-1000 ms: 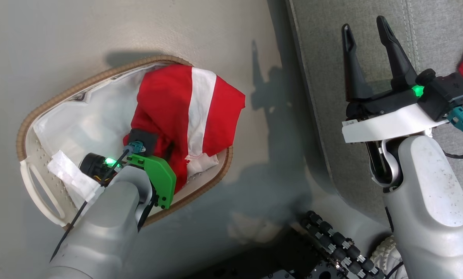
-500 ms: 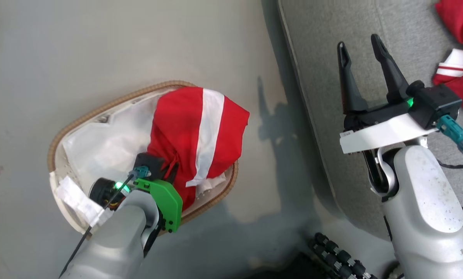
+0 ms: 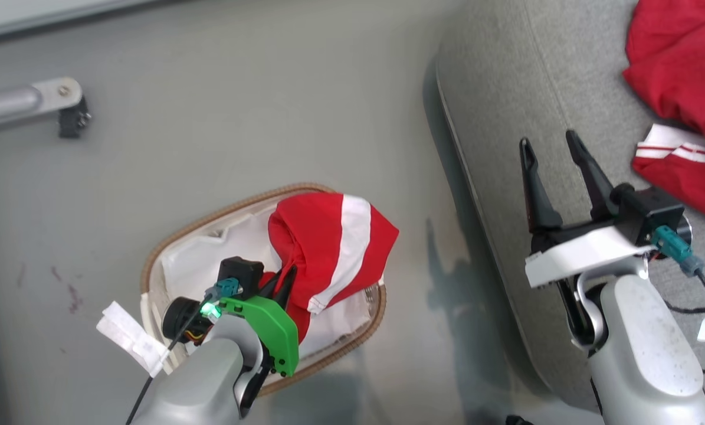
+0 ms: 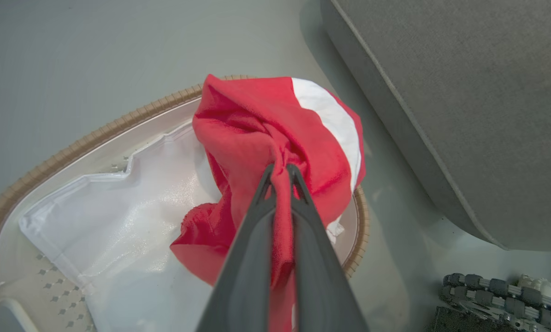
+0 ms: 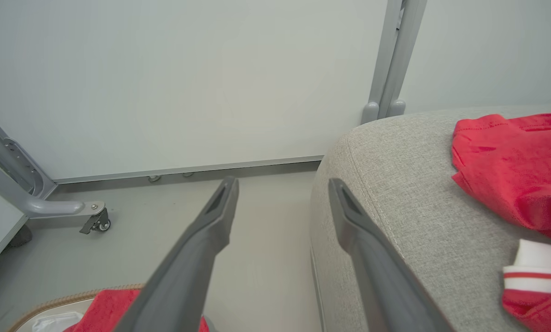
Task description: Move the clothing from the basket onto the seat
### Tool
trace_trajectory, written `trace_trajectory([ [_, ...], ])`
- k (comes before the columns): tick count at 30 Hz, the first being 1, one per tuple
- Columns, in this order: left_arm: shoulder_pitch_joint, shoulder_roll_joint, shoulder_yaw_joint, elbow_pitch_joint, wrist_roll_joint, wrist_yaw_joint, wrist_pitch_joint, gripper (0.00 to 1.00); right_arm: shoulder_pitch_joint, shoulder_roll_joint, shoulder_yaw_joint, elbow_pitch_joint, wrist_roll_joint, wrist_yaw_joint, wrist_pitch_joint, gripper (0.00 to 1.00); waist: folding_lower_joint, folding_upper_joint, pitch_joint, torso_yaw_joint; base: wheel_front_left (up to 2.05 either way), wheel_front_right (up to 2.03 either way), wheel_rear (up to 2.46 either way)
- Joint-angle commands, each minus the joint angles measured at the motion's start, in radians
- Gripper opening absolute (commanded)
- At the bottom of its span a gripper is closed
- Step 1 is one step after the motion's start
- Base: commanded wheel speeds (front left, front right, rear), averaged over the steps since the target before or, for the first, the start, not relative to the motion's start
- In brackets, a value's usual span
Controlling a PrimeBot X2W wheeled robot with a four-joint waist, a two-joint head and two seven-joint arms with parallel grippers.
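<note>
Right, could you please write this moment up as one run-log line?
left gripper: shut on red garment, over basket | right gripper: open, empty, near seat | other clothing: on seat

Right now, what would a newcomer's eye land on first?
First the bright red garment with its white band, bunched over the basket and pinched in the shut left tool. Next, more red clothing on the grey seat, upper right, near the open right tool.
</note>
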Motion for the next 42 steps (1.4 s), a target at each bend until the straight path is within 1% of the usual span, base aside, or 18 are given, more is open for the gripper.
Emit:
trace_trajectory([
  [1, 0.028, 0.001, 0.022, -0.019, 0.022, 0.0, -0.003, 0.0, 0.03, -0.005, -0.005, 0.009, -0.009, -0.001, -0.002, 1.0, 0.0, 0.0, -0.117, 0.054, 0.0, 0.0, 0.0],
  [9, 0.126, -0.014, 0.183, -0.163, 0.108, 0.024, -0.002, 0.0, 0.124, -0.005, -0.012, 0.051, -0.01, -0.001, -0.002, 1.0, 0.0, 0.0, -0.248, 0.085, 0.0, 0.0, 0.0],
  [12, 0.163, -0.017, 0.243, -0.211, 0.142, 0.026, -0.002, 0.0, 0.15, -0.004, 0.007, 0.06, -0.037, -0.001, -0.002, 1.0, 0.0, 0.0, -0.288, 0.094, 0.0, 0.0, 0.0],
  [16, 0.199, -0.021, 0.314, -0.28, 0.187, 0.029, -0.002, 0.0, 0.181, -0.004, 0.003, 0.075, -0.037, -0.001, -0.002, 1.0, 0.0, 0.0, -0.333, 0.104, 0.0, 0.0, 0.0],
  [22, 0.245, -0.036, 0.391, -0.381, 0.248, 0.022, -0.002, 0.0, 0.23, -0.004, 0.006, 0.101, -0.036, -0.001, -0.002, 1.0, 0.0, 0.0, -0.402, 0.123, 0.0, 0.0, 0.0],
  [30, 0.248, -0.051, 0.438, -0.499, 0.286, 0.012, -0.002, 0.0, 0.271, -0.005, 0.019, 0.115, -0.03, -0.001, -0.002, 1.0, 0.0, 0.0, -0.445, 0.146, 0.0, 0.0, 0.0],
  [36, 0.212, -0.057, 0.447, -0.59, 0.302, 0.006, -0.002, 0.0, 0.288, -0.005, 0.028, 0.123, -0.032, -0.001, -0.002, 1.0, 0.0, 0.0, -0.457, 0.161, 0.0, 0.0, 0.0],
  [40, 0.205, -0.059, 0.442, -0.631, 0.305, 0.006, -0.002, 0.0, 0.291, -0.004, 0.067, 0.13, -0.053, -0.001, -0.002, 1.0, 0.0, 0.0, -0.462, 0.17, 0.0, 0.0, 0.0],
  [42, 0.205, -0.059, 0.439, -0.648, 0.29, 0.004, -0.002, 0.0, 0.283, -0.004, 0.1, 0.135, -0.075, -0.001, -0.002, 1.0, 0.0, 0.0, -0.462, 0.173, 0.0, 0.0, 0.0],
])
